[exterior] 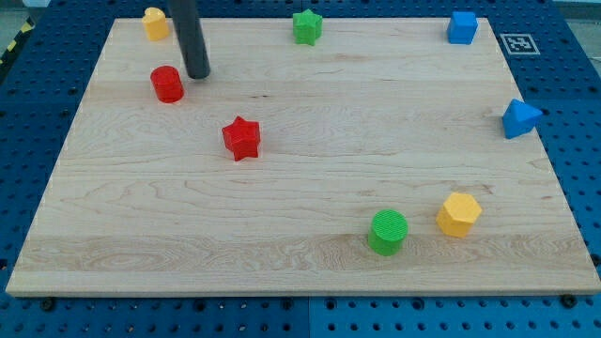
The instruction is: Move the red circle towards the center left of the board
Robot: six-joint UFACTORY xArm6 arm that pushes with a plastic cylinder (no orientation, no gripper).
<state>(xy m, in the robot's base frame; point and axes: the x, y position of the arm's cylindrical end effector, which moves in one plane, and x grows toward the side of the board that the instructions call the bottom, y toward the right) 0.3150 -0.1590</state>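
Note:
The red circle [167, 84] is a short red cylinder at the board's upper left. My tip [198, 74] stands just to its right and slightly above it, close to it; I cannot tell whether they touch. A red star [241, 138] lies lower right of the circle, left of the board's middle.
The wooden board [300, 263] lies on a blue pegboard. A yellow block [155, 22] sits at the top left corner, a green star [306, 26] at top centre, a blue cube [461, 27] at top right, a blue triangle [519, 118] at the right edge, a green circle [388, 231] and a yellow hexagon [458, 214] at lower right.

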